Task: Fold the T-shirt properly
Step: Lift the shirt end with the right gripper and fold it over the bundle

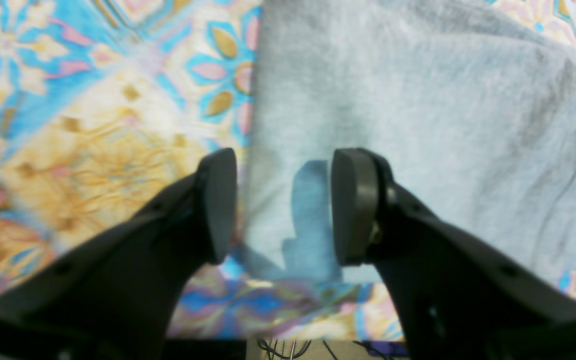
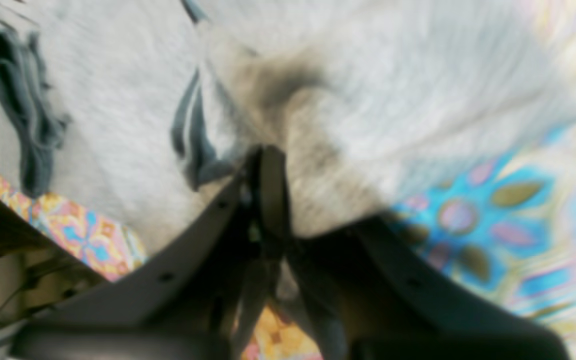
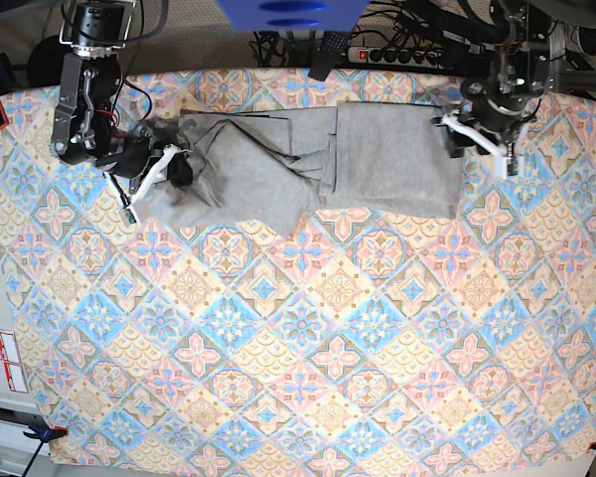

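Left hand wide over T-shirt edge, 1 o'clock on tablecloth; right hand pinching T-shirt, 10 o'clock.

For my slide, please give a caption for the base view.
Left gripper open at one end of the T-shirt; right gripper pinches the other end.

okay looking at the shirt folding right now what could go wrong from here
1. The right gripper is shut on a bunched clump of the T-shirt; pulling could drag the whole shirt sideways rather than fold it.
2. The left gripper stands open over the shirt's edge, so that side lies loose and may shift.
3. Creases in the middle could get folded in.
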`<action>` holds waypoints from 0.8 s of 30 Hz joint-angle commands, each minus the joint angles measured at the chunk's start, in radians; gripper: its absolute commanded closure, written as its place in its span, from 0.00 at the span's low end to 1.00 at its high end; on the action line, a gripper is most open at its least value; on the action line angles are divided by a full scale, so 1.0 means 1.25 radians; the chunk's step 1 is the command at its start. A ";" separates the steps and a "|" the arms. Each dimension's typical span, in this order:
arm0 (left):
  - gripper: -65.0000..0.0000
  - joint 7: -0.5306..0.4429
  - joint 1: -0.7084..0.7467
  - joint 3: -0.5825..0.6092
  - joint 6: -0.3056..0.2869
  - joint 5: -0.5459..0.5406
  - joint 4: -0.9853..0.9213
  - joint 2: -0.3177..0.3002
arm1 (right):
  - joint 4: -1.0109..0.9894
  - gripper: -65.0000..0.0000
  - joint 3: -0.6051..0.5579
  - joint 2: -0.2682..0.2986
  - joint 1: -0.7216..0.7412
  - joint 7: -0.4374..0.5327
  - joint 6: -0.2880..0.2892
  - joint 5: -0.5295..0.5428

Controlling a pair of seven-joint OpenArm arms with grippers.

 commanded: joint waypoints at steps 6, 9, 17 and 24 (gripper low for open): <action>0.52 -0.015 0.020 -0.089 0.001 -0.002 0.027 -0.006 | 0.183 1.00 -0.013 0.007 0.009 -0.049 0.003 0.021; 0.52 -0.015 0.036 -0.122 0.001 -0.003 0.036 -0.006 | 0.231 1.00 -0.089 0.006 0.009 -0.057 0.003 0.021; 0.52 -0.016 0.049 -0.132 0.001 -0.003 0.042 -0.005 | 0.253 1.00 -0.327 0.005 0.015 -0.047 0.003 0.021; 0.52 -0.016 0.058 -0.132 0.001 -0.003 0.039 0.009 | 0.288 1.00 -0.457 0.011 0.067 0.002 0.003 0.018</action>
